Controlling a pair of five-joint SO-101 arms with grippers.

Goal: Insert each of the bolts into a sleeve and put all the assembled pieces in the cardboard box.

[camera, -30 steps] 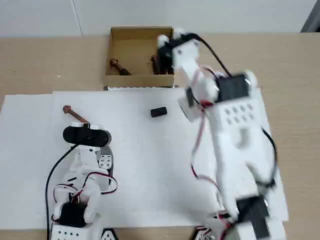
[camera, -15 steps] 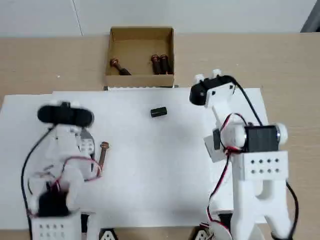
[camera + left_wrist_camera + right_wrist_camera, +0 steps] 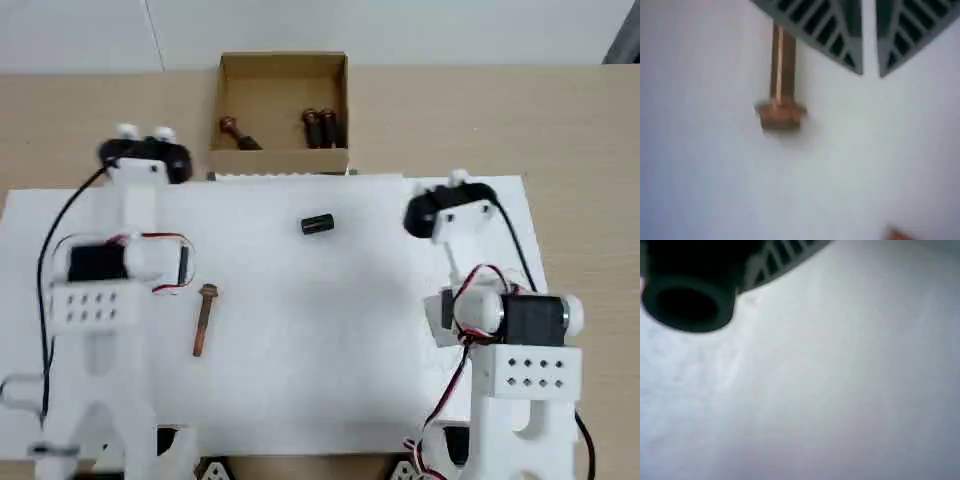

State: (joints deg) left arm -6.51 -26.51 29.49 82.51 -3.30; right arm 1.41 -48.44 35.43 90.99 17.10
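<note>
lying free, bolt (image 3: 780, 85) just beside left fingers (image 3: 830, 25), slightly parted

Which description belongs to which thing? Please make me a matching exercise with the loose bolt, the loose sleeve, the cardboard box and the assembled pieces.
Things:
1. bolt
2. sleeve
3. cardboard box
4. assembled pieces

Descriptions:
A. lying inside the box
B. black, on the white sheet, a little in front of the box
C. standing on the bare wooden table, at the sheet's far edge
D. copper-coloured, lying alone on the sheet

Pairs: 1-D, 2-B, 3-C, 4-A
</note>
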